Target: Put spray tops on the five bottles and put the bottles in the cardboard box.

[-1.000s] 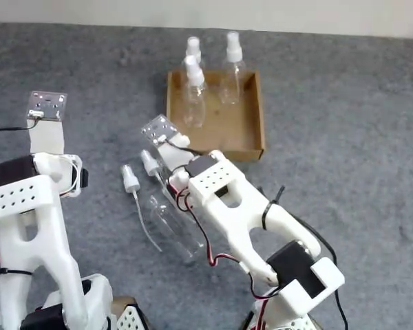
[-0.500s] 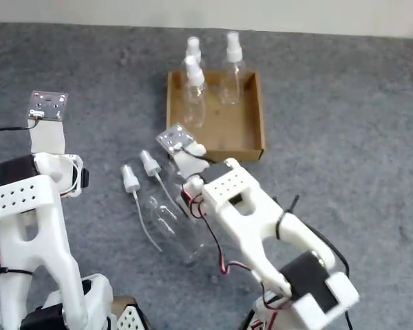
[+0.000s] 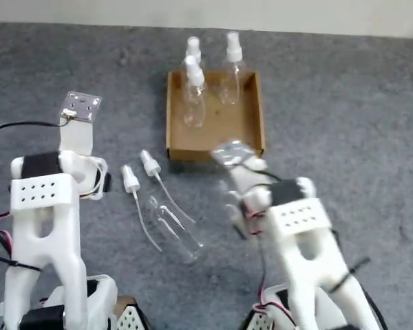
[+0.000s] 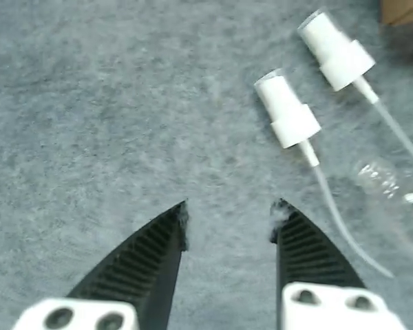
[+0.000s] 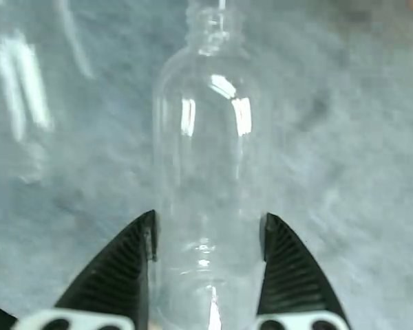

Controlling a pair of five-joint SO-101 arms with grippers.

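So my right pincer [image 5: 208,218] is clamped on a clear bottle [image 5: 206,137], one finger on each side near its base. Its open neck points away from me and it has no top on. From the high view that puts it near the front wall of the cardboard box [image 3: 213,152]. My left pincer [image 4: 230,210] is half open with nothing in it, hanging over bare worktop [image 3: 344,137], which is grey, fuzzy, carpet-like stuff all over. Near it lie the two loose spray tops [image 4: 289,113], white with long thin tubes. A second bottle [image 3: 173,230] lies on its side by those tubes, also uncapped. Three capped bottles [image 3: 195,96] stand upright at the box. Two are clearly inside it, and the rear one is half hidden so I can't tell. Past the far edge of the worktop there's a pale strip [image 3: 330,14], wall or floor, can't say which
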